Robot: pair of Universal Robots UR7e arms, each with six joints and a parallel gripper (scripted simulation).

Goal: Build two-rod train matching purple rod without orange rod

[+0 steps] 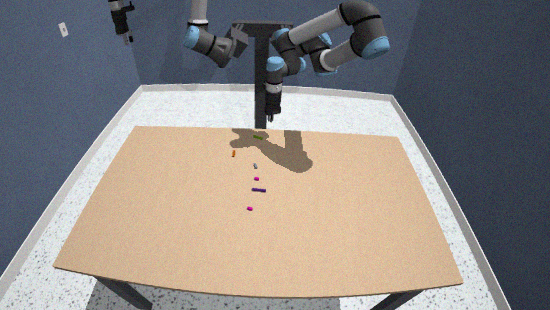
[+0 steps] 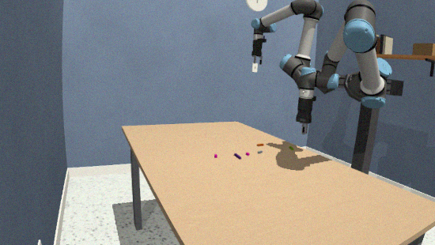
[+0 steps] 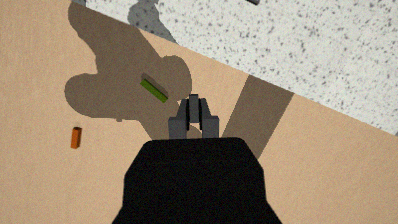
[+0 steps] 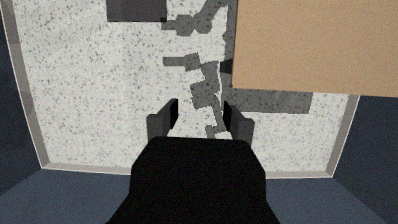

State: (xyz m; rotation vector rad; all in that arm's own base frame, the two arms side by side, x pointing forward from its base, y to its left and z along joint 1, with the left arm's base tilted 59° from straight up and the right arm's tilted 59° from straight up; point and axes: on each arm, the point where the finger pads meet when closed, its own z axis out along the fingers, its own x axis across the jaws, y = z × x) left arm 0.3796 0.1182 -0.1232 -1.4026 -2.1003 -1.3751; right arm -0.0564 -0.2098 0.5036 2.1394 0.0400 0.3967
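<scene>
Two arms in view, am seeing a broad wooden table (image 1: pixel 350 225) (image 2: pixel 316 197) (image 3: pixel 35 185) (image 4: pixel 320 50), then the left arm (image 1: pixel 317 30) (image 2: pixel 369 71) and right arm (image 1: pixel 198 10) (image 2: pixel 308 39). Am spotting a wall shelf (image 2: pixel 399 56) bearing books (image 2: pixel 387 44) and a box (image 2: pixel 423 49). Am finding the right gripper (image 1: pixel 129 40) (image 2: pixel 258 65) (image 4: pixel 200 109) spread wide, the left gripper (image 1: pixel 270 118) (image 2: pixel 304 128) (image 3: pixel 194 108) pinching a grey rod (image 1: pixel 270 117) (image 2: pixel 304 127) (image 3: pixel 194 107) above the table's rear edge. Am noticing the purple rod (image 1: pixel 259 190) (image 2: pixel 237 156) lying between two magenta rods (image 1: pixel 256 178) (image 2: pixel 247 154), apart from both; a lime rod (image 1: pixel 258 137) (image 2: pixel 291 148) (image 3: pixel 154 90) lying in shadow near the rear edge; an orange rod (image 1: pixel 233 153) (image 2: pixel 260 145) (image 3: pixel 76 137) lying nearby; another grey rod (image 1: pixel 255 165) (image 2: pixel 259 152) lying near the closer magenta one, the train still wanting assembly.
</scene>
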